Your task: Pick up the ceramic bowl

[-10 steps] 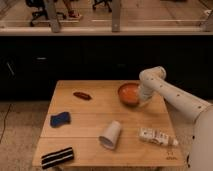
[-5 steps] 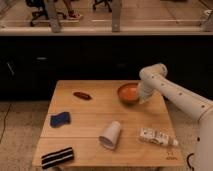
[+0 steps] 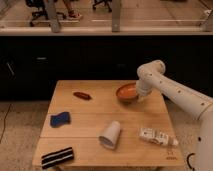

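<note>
Wooden table, dark cabinets behind. Glossy orange ceramic bowl at far right edge. My gripper pinched onto its right rim. Judged rigid, heavyish, slippery, breakable; rim best hold.

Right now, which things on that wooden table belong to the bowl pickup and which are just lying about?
Part of the job:
- glossy orange ceramic bowl, far right side of the table
- pincer, shut, at the bowl's right rim

Just lying about:
- white paper cup, on its side
- blue sponge
- dark reddish oblong item
- black-and-white striped bar
- small white bottle, on its side
</note>
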Controlling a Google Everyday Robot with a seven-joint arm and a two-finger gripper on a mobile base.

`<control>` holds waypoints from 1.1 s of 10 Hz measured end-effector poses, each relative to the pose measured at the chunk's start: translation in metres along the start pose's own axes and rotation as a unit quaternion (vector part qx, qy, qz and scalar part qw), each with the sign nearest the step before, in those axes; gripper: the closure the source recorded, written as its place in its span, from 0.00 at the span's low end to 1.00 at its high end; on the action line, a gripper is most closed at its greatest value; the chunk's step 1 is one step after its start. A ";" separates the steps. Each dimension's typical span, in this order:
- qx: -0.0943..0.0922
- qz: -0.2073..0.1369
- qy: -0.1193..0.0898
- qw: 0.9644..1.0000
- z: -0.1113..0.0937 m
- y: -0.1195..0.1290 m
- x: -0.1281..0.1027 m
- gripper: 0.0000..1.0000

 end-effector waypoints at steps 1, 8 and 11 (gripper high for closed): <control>0.000 -0.006 0.009 1.000 -0.001 -0.003 -0.002 0.99; -0.001 -0.047 0.036 0.998 -0.016 -0.020 -0.016 0.99; 0.000 -0.056 0.042 0.998 -0.022 -0.024 -0.017 0.99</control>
